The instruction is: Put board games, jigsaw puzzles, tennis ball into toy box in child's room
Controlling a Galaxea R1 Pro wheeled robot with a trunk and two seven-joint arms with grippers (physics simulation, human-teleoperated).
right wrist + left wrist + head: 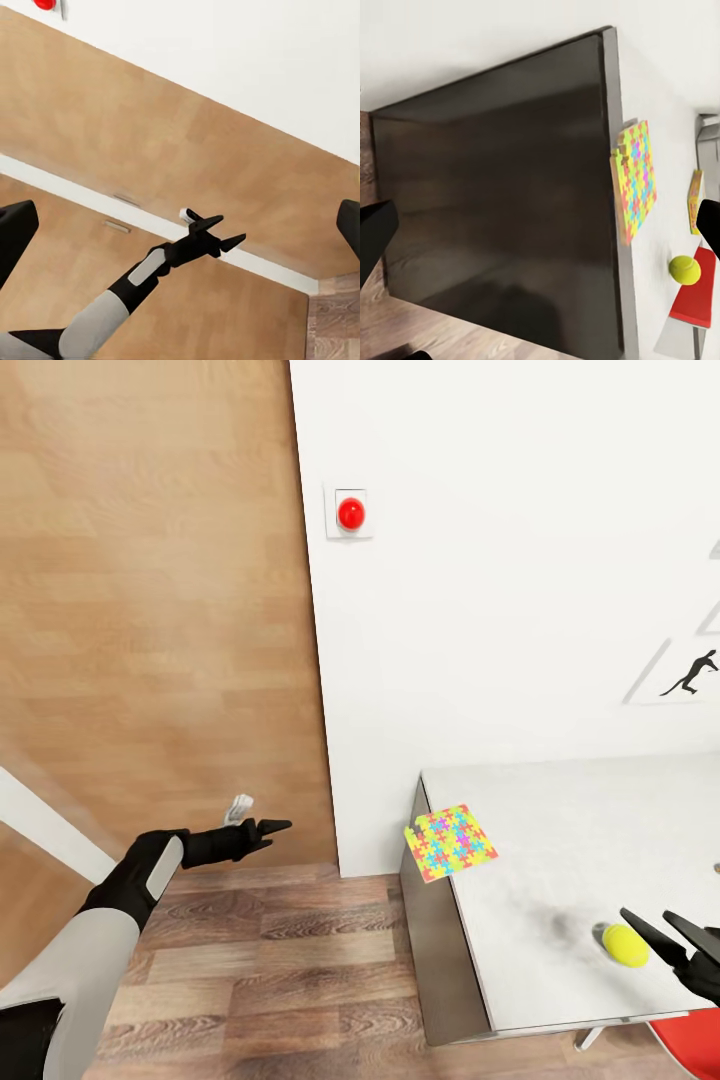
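Note:
On the pale table (560,830) the multicoloured jigsaw puzzle (450,843) (636,180) overhangs the left edge, toward the back corner. The tennis ball (626,945) (685,269) rests close to the front edge. My right gripper (647,916) is open, its fingers just right of the ball and apart from it. My left gripper (270,827) (221,231) hangs open and empty over the floor, left of the table. A thin yellowish square (695,201), seen edge-on, lies beyond the ball. Board games, bed and toy box are out of view.
A wooden door (150,610) fills the left, with a white wall (500,610) and red button (351,513) beside it. The table's dark side panel (502,217) faces my left arm. A red chair (690,1045) (697,296) stands at the table's front.

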